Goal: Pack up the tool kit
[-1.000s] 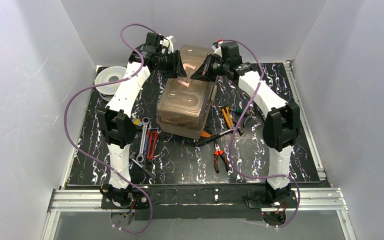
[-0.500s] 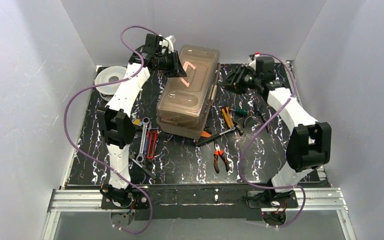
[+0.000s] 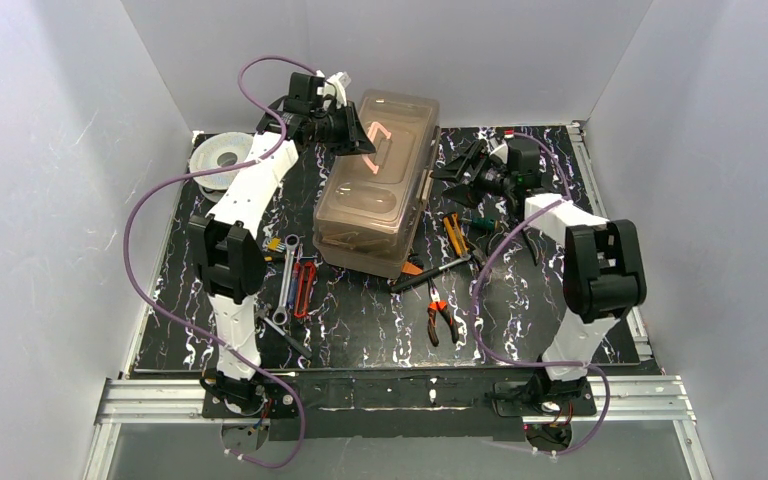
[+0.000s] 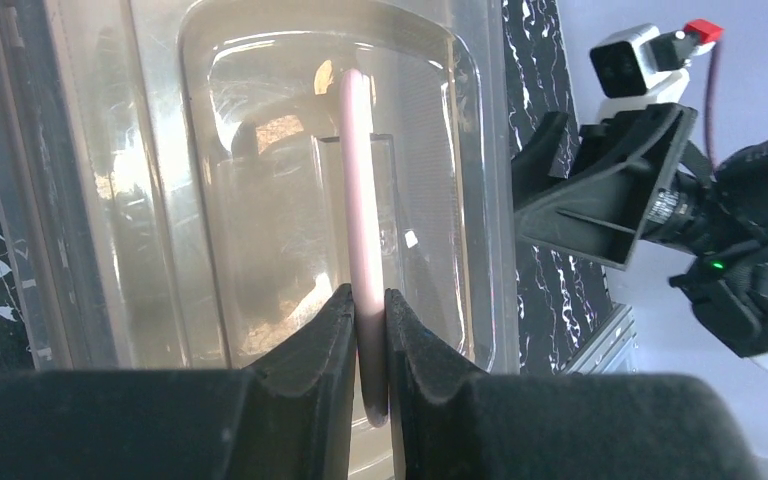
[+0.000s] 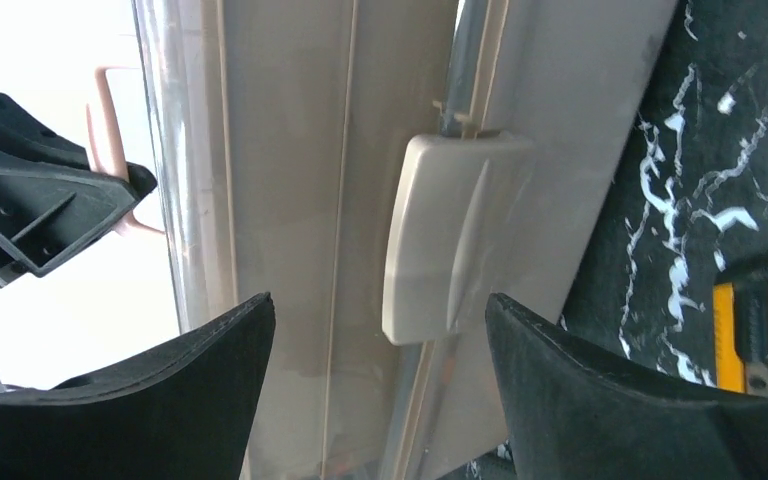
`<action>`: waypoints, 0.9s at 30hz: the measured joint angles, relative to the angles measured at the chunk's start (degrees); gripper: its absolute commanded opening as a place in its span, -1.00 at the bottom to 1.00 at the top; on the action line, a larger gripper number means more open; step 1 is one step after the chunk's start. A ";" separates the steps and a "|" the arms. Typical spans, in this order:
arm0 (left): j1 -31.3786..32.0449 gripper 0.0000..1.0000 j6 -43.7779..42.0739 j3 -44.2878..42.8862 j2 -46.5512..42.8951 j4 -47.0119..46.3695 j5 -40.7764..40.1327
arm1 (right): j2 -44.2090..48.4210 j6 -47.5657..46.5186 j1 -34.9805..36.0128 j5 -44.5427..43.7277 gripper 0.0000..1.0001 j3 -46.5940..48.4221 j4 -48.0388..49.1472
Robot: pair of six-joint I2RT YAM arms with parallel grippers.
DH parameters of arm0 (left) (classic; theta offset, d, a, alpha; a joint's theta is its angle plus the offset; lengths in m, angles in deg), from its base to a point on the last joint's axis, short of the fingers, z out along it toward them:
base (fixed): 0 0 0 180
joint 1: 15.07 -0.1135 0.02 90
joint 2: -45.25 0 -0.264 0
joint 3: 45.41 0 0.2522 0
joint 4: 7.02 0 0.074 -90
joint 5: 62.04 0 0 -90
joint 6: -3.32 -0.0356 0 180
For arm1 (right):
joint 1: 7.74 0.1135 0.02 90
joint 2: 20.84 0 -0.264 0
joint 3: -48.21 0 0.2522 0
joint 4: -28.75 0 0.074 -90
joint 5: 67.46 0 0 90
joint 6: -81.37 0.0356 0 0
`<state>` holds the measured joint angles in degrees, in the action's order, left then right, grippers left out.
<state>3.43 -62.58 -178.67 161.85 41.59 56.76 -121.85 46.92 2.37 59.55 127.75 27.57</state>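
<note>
As white walls point(image 3: 60, 150) enclose black marbled table point(image 3: 360, 322), left end effector point(image 4: 368, 305) pinches handle point(image 4: 358, 180); right end effector point(image 5: 378, 305) gapes.

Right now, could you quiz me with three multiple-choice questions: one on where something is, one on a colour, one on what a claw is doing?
1. Where is the round grey spool? A. between the arm bases B. at the black marbled table's far left corner C. at the near right corner
2. What colour are the grips of the pliers lying nearest the arm bases? A. blue B. white C. orange
3. The left gripper is: A. shut on the big tan plastic toolbox's pale pink handle B. shut on the pliers C. open, touching nothing
Answers: B, it lies far left; C, orange grips show from above; A, its fingers pinch the handle.
</note>
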 measured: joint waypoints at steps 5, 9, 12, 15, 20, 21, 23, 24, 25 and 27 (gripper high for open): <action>0.02 -1.00 0.50 3.89 -1.99 -3.23 -0.74 | -6.14 7.58 -0.37 2.45 0.73 -2.12 14.40; 0.04 -1.00 0.68 5.53 -2.73 -4.92 -1.01 | -10.69 13.16 -0.48 3.72 0.75 -2.67 24.26; 0.04 -1.00 0.68 6.67 -3.39 -5.97 -1.64 | -13.79 17.59 -0.50 4.66 0.75 -2.73 31.21; 0.04 -1.00 0.59 7.15 -3.76 -6.36 -2.10 | -17.07 22.43 -0.50 5.62 0.75 -2.89 39.10; 0.09 -1.00 0.61 7.65 -4.00 -6.75 -2.27 | -22.53 29.77 -0.81 6.54 0.70 -3.02 50.05; 0.09 -1.00 0.63 7.93 -4.15 -6.99 -2.29 | -23.34 30.51 -0.76 6.58 0.69 -3.02 51.21; 0.11 -1.00 0.63 8.52 -4.55 -7.45 -2.45 | -24.46 32.02 -0.48 6.67 0.68 -3.17 53.18; 0.13 -1.00 0.63 8.63 -4.61 -7.58 -2.47 | -24.70 32.52 -0.28 6.67 0.67 -3.23 53.96; 0.15 -1.00 0.61 8.83 -4.70 -7.76 -2.51 | -24.92 33.07 -0.04 6.67 0.63 -3.23 54.80; 0.17 -1.00 0.63 9.16 -4.85 -8.00 -2.58 | -25.11 33.83 0.24 6.67 0.52 -3.28 56.39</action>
<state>3.61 -61.95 -169.51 157.00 33.59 54.18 -146.96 80.76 2.61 66.22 124.47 83.96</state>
